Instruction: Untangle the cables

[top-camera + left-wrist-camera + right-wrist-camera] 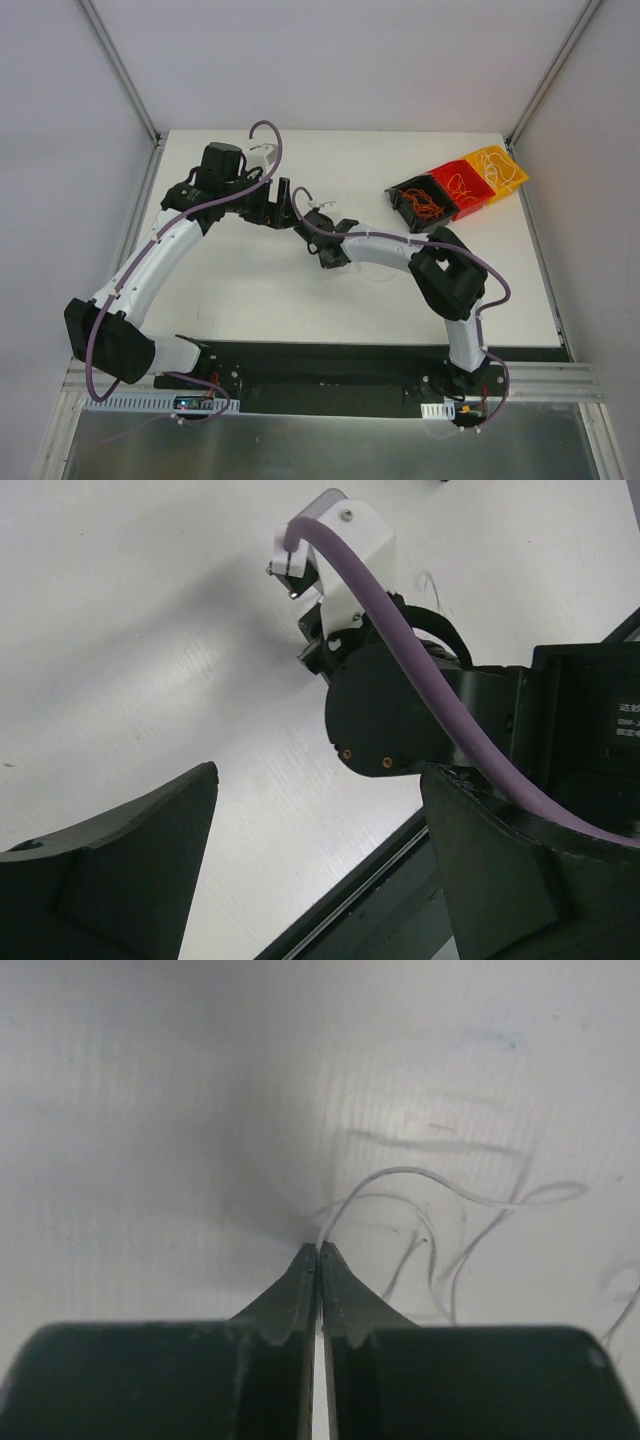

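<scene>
In the right wrist view my right gripper (318,1250) is shut, its tips pinching one end of a whitish-clear cable (450,1185) that loops out to the right just over the white table. No orange or yellowish strand shows near it. In the top view the right gripper (306,207) sits at the table's middle, close to my left gripper (283,203). In the left wrist view the left gripper (320,830) is open and empty, its fingers (120,870) wide apart above the table, looking at the right arm's wrist (400,710).
Three small bins stand at the back right: black (404,192), red (444,172) and yellow (483,156), each holding thin orange or pale wires. The table's dark front edge (380,880) runs well in front of the left gripper. A purple hose (400,640) arcs over the right wrist.
</scene>
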Robot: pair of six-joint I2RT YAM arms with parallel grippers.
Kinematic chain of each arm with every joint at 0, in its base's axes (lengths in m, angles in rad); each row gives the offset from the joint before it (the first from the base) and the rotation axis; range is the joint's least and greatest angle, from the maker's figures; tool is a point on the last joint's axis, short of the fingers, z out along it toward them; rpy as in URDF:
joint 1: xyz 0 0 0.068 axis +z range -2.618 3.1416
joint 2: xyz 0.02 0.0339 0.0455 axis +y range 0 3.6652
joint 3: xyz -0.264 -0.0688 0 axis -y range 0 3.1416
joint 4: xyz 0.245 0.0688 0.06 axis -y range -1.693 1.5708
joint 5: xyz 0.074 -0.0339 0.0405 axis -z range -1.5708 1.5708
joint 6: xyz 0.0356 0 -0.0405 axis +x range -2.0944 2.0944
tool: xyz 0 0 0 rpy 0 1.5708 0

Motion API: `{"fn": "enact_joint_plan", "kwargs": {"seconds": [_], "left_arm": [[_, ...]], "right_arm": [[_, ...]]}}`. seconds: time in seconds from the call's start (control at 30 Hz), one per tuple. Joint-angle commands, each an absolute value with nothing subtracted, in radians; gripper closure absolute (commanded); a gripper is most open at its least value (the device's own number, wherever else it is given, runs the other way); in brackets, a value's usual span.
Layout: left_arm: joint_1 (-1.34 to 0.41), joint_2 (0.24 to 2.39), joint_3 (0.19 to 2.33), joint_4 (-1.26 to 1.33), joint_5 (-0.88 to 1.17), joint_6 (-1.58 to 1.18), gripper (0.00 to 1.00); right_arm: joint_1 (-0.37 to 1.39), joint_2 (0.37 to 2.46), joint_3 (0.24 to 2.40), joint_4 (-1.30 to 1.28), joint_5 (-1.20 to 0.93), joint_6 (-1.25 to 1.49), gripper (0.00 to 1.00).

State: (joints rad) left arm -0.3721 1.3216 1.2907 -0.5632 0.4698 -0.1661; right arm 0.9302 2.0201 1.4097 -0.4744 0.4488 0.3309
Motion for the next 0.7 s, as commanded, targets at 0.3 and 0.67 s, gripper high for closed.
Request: {"fn": "enact_joint_plan", "kwargs": {"seconds": [0.3,0.67], "left_arm": [[-0.377,1.302,1.287,-0.512,0.497,-0.164,0.18],[-0.377,1.298,1.29,-0.512,0.515,-0.167,0.18]], "right_arm": [[0.885,1.505,1.258,-0.486,0.416,0.127,1.0],[0.58,1.221,1.362,-0.56,0.295,0.011,1.0]]}}
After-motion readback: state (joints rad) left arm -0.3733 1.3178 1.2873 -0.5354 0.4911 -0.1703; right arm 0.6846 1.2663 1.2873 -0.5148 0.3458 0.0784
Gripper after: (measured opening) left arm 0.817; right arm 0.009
